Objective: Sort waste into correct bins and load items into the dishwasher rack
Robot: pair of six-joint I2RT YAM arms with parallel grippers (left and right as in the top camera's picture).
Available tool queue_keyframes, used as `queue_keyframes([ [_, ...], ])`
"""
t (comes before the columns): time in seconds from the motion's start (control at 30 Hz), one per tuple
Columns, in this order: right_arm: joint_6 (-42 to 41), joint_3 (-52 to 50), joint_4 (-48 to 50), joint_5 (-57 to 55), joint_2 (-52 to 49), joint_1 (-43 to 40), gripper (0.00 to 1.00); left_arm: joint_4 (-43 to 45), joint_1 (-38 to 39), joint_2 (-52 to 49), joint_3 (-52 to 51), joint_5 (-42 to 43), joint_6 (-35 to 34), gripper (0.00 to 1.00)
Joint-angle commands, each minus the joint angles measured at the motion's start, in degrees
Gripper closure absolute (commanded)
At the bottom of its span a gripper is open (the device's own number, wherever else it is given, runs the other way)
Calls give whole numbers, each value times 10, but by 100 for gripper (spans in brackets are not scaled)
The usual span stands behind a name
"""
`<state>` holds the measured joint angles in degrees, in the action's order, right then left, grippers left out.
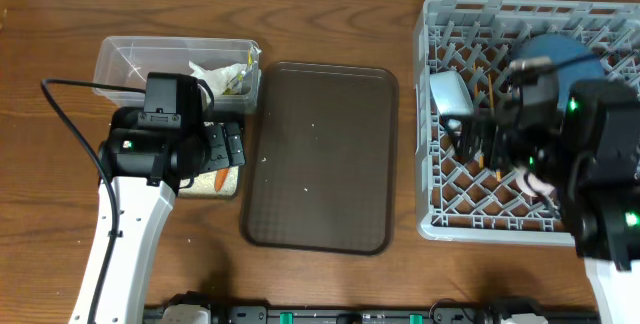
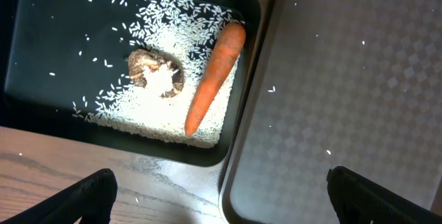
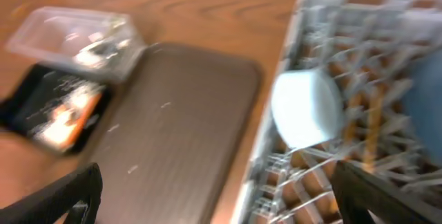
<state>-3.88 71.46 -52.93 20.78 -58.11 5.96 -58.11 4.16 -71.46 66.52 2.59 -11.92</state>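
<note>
Presently, the left gripper [image 2: 231,200] hangs above the near edge of the black tray [image 2: 41,58], its fingers spread wide and holding nothing. Within that tray lie the orange carrot [image 2: 214,79], the brown food scrap [image 2: 155,72] and scattered white rice grains [image 2: 186,44]. The clear tub [image 1: 130,59] behind it contains the white paper napkin [image 1: 210,69] and the yellow-green wrapper [image 1: 235,82]. The brown serving tray [image 1: 320,154] sits between the bins and the grey dishwasher rack [image 1: 440,219]. The right gripper [image 3: 224,200] is over the rack, fingers likewise spread and empty. The white bowl [image 3: 304,106] and the dark blue bowl [image 1: 560,54] stand in the rack.
</note>
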Motion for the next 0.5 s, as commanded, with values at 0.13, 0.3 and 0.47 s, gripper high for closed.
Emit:
queue_keyframes([
  [0.13, -1, 5, -76, 33, 46, 12, 1, -2, -2, 4, 5, -7, 5, 2],
  [0.3, -1, 5, -53, 32, 59, 11, 1, -2, -2, 4, 5, -7, 5, 2],
  [0.47, 0, 5, -4, 32, 61, 14, 1, -2, -2, 4, 5, -7, 5, 2],
])
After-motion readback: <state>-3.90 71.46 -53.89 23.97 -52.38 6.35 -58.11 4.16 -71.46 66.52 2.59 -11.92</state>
